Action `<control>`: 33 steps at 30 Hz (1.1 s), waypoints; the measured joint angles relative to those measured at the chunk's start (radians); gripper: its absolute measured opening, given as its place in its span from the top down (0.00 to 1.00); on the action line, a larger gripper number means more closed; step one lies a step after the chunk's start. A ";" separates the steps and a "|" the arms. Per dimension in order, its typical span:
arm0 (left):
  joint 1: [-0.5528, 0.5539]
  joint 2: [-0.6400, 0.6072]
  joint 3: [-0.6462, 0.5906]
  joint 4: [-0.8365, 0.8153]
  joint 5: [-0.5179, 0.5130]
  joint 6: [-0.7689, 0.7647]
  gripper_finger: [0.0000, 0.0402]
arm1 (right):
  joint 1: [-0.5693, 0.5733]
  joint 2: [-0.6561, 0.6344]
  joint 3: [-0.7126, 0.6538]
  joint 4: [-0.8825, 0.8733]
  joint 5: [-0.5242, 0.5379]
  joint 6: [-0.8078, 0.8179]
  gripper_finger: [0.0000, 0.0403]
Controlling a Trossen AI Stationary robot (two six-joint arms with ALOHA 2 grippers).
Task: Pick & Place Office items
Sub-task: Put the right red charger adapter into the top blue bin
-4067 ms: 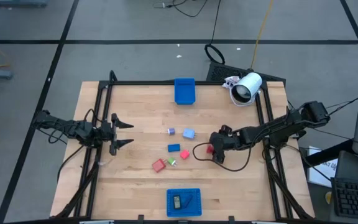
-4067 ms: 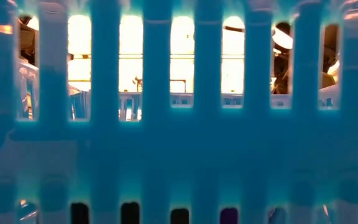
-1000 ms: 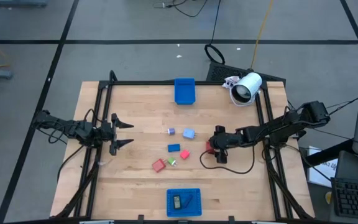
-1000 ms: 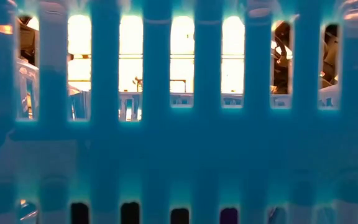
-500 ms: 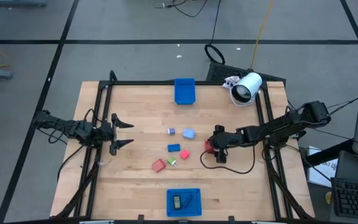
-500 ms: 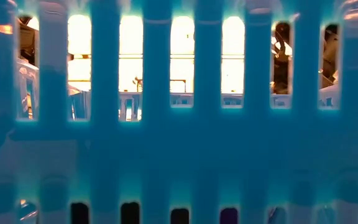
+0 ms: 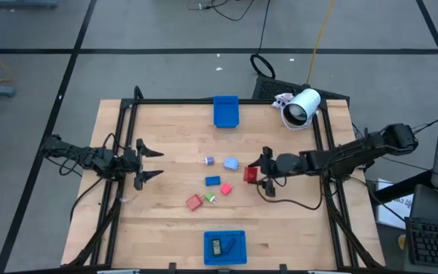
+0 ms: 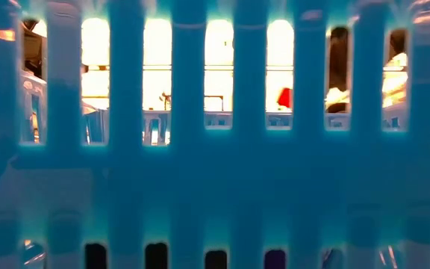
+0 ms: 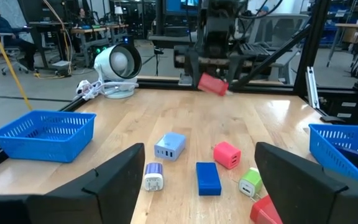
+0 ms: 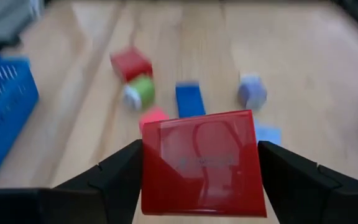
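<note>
My right gripper [image 7: 254,173] is right of the table's middle, shut on a red block [image 7: 249,174], which also shows in the left wrist view [image 9: 213,84] and the low view [image 8: 284,98]. On the wood lie a purple-and-white cube [image 7: 209,160], a light blue piece [image 7: 230,164], a blue block [image 7: 213,181], a pink-red block [image 7: 226,189], a green bit [image 7: 210,198] and another red block [image 7: 195,202]. Two dark pieces [image 7: 221,246] lie in the near blue tray [image 7: 239,237]. My left gripper [image 7: 155,161] waits open at the table's left. My right gripper pinches the red block between its two fingers [image 10: 114,177], one on each of two opposite side faces [image 10: 151,165]. The fingers come from the table's right, slanting down. The block is lifted clear of the table, its broad face toward the wrist camera.
A second blue tray [image 7: 226,111] sits at the far edge. The white cylindrical device [image 7: 303,106] stands at the far right corner. A dark cable [image 7: 287,204] trails on the wood under the right arm. The near tray's wall [image 8: 215,187] fills the low view.
My right gripper has risen with the red block, lifting it clear of the table, and has moved a little toward the table's left and far side. The block now shows through the tray's slots in the low view. The other pieces have stayed put.
</note>
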 joint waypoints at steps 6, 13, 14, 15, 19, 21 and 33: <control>0.000 0.000 0.000 0.002 0.000 0.000 0.25 | 0.000 0.002 0.000 0.139 -0.001 -0.054 0.32; 0.000 0.000 0.000 0.002 0.000 0.000 0.22 | 0.000 0.004 0.000 0.233 0.000 -0.085 0.33; 0.000 0.000 0.000 0.002 0.000 0.000 0.21 | 0.000 0.004 0.000 0.249 0.000 -0.085 0.33; 0.000 0.000 0.000 0.001 0.000 0.000 0.21 | 0.000 0.005 0.000 0.266 0.000 -0.085 0.33; 0.000 0.000 0.000 0.002 0.000 0.000 0.19 | 0.002 0.031 0.000 0.339 -0.004 -0.092 0.33; 0.000 0.000 0.000 0.002 0.000 0.000 0.19 | 0.004 0.060 0.000 0.404 -0.025 -0.101 0.33; 0.000 0.000 0.000 0.002 0.000 0.000 0.25 | 0.016 0.317 0.000 0.795 -0.060 -0.096 0.33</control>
